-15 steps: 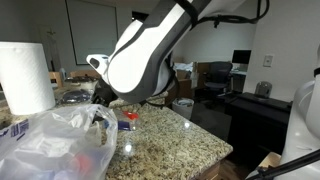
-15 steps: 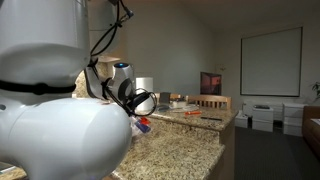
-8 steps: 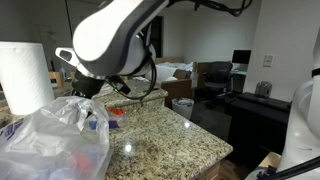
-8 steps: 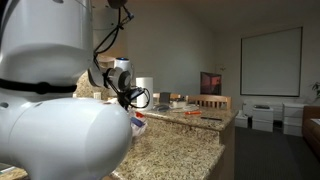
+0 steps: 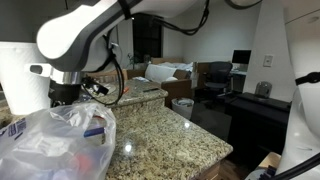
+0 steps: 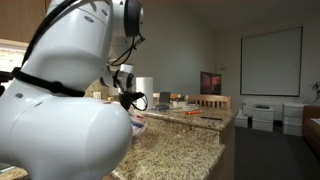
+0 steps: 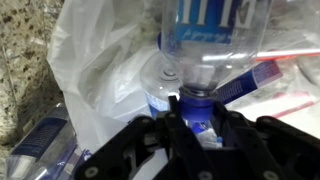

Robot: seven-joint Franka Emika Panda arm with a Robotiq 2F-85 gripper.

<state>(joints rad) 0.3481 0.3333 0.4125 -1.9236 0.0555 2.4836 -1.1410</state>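
Observation:
In the wrist view my gripper [image 7: 197, 112] is shut on the blue cap [image 7: 196, 100] and neck of a clear plastic bottle [image 7: 215, 40] with a blue label. The bottle points toward the top of the picture. It hangs over a crumpled white plastic bag [image 7: 100, 60] that holds other blue-labelled packages. In an exterior view the arm's wrist [image 5: 65, 88] hangs just above that bag [image 5: 50, 145] at the left end of the granite counter [image 5: 170, 140]. There the fingers are hidden behind the bag, but the bottle's blue label shows.
A paper towel roll [image 5: 22, 75] stands at the far left behind the bag. Boxes [image 5: 165, 72] and an office chair [image 5: 215, 80] lie beyond the counter. The robot's white body [image 6: 60, 120] fills the foreground in an exterior view, with the counter's edge [image 6: 200, 135] beside it.
The arm has swung a little further left above the plastic bag, and the gripper has stayed shut.

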